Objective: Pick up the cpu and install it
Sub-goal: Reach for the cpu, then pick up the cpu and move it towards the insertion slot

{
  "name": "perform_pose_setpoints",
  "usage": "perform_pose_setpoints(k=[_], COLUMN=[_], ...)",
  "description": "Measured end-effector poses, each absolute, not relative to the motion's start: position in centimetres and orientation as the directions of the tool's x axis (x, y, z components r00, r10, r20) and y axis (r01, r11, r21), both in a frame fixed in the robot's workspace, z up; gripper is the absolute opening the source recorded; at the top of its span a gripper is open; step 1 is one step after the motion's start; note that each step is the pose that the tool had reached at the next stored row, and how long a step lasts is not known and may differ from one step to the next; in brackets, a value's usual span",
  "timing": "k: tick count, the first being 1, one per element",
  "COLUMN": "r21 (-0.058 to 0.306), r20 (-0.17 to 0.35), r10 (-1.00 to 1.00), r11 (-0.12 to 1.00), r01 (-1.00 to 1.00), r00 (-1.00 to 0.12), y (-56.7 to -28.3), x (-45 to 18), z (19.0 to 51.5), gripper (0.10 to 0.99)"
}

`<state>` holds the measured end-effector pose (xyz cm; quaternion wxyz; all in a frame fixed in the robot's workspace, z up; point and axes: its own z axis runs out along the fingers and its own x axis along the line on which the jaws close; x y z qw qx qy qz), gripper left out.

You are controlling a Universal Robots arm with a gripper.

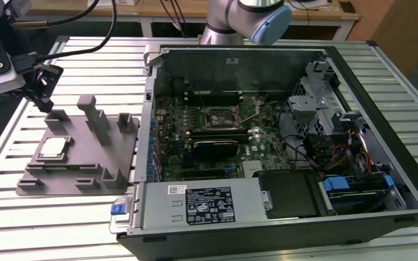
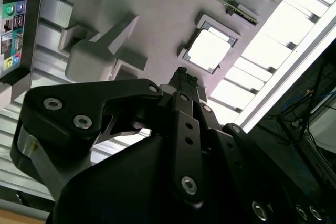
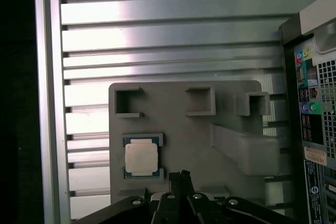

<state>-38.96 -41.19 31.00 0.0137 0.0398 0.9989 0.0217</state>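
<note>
You had the gripper (image 1: 45,104) hanging over the 12 o'clock end of the grey fixture (image 1: 85,174). In the exterior view that fixture lay on the slatted table (image 1: 63,223), at 9 o'clock of the open computer case (image 1: 412,163). The gripper's tips looked pressed together, pinching nothing. The cpu (image 1: 55,148) lay flat in its shallow pocket on the fixture, at about 6 o'clock of the gripper in that view and apart from it. In both wrist views the cpu (image 3: 140,159) showed just beside the gripper's tips, off their line and not touched. The motherboard socket (image 1: 220,115) sat near the middle of the case, at 3 o'clock of the fixture and well apart from the chip. I judged you to be at the approach for the pickup, with nothing of the install done. As I read it, the grasp called for bringing the tips over the chip and spreading them wider than it. They then had to come down square, so that they met its edges rather than its metal top.
</note>
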Motion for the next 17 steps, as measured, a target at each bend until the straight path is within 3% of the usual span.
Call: perform_pose_setpoints(k=[17], r21=[0.045], r20=[-0.026], r10=[0.08], r11=[0.996], r01=[0.079], r00=[-0.996], y=[-41.19], x=[-39.31], z=[30.85], gripper=[0.106])
